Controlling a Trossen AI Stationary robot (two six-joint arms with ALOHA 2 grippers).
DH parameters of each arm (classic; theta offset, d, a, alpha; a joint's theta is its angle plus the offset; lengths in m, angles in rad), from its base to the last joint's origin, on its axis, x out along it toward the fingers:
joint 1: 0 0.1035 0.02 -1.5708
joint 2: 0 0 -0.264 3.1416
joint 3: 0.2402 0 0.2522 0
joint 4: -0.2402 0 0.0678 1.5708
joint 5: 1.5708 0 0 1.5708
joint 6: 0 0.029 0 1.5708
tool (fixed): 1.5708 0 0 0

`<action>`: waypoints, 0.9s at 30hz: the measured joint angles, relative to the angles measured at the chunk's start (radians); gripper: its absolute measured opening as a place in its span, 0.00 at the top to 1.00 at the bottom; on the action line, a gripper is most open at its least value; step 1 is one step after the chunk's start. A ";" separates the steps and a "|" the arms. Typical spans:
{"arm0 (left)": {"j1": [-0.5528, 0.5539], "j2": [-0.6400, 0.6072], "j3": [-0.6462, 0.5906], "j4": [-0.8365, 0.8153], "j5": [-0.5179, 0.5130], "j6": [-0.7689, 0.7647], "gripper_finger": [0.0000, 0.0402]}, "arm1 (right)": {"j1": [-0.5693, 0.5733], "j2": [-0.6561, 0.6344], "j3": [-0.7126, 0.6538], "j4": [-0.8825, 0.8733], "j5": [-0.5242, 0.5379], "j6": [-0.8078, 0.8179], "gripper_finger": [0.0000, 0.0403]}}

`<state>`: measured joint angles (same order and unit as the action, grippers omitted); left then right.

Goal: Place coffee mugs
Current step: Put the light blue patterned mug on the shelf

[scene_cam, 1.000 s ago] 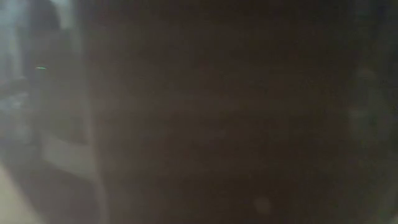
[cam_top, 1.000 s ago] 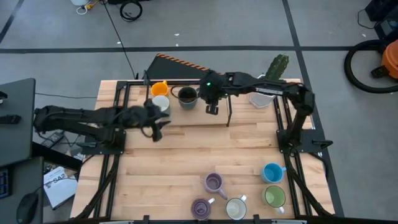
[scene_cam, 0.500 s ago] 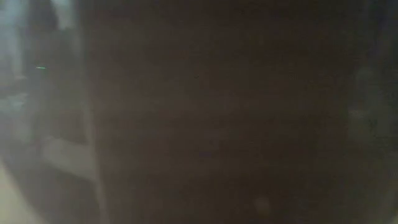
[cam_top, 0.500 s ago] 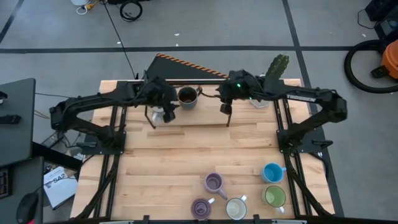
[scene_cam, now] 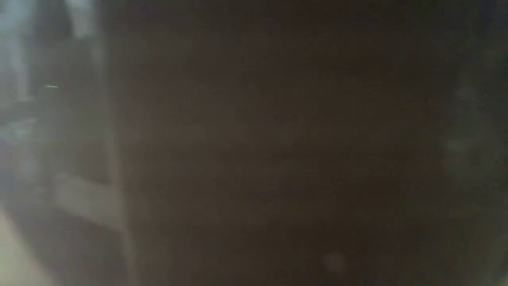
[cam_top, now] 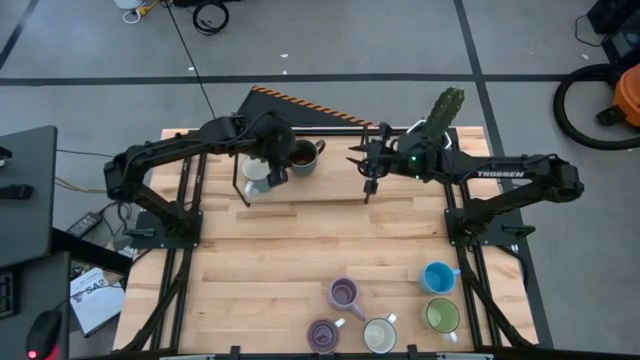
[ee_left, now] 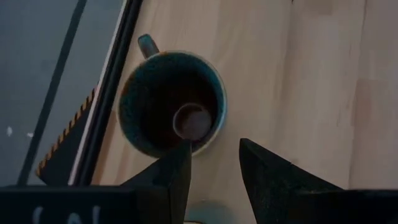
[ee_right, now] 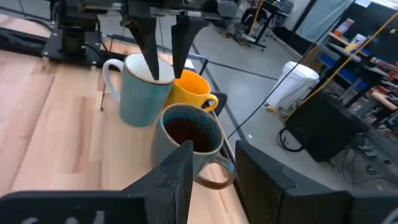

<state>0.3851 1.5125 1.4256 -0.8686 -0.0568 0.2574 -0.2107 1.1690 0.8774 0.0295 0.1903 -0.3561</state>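
Note:
Three mugs stand together at the far edge: a dark brown mug, a white mug and an orange mug, which my left arm hides in the high view. My left gripper is part open and points down above the dark mug's near-left rim. Neither finger is in a mug. My right gripper is open, to the right of the dark mug and apart from it. My left gripper is by the dark mug and straddles no rim. The fingers are spread, and I cannot tell whether either touches the wall. The mug stands upright on the table.
Near the near edge stand two purple mugs, a white mug, a green mug and a blue mug. A cactus pot is at the far right corner. Bare wood lies between. Something dark and close fills the low view.
My left arm has swung from the table's left side toward the far edge and right, bringing its gripper to the dark brown mug. My right gripper has drawn back to the right, away from the dark brown mug. The mugs have stayed in place.

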 joint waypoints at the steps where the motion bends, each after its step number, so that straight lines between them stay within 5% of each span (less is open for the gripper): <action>1: 0.000 0.005 0.003 -0.012 0.000 0.019 0.65 | 0.002 -0.002 -0.011 0.013 -0.001 0.000 0.69; 27: 0.022 0.158 0.005 0.030 0.024 0.159 0.65 | -0.007 0.000 -0.073 0.134 -0.036 -0.006 0.69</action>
<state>0.4066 1.6700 1.4303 -0.8391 -0.0328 0.4166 -0.2180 1.1687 0.8040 0.1638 0.1539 -0.3622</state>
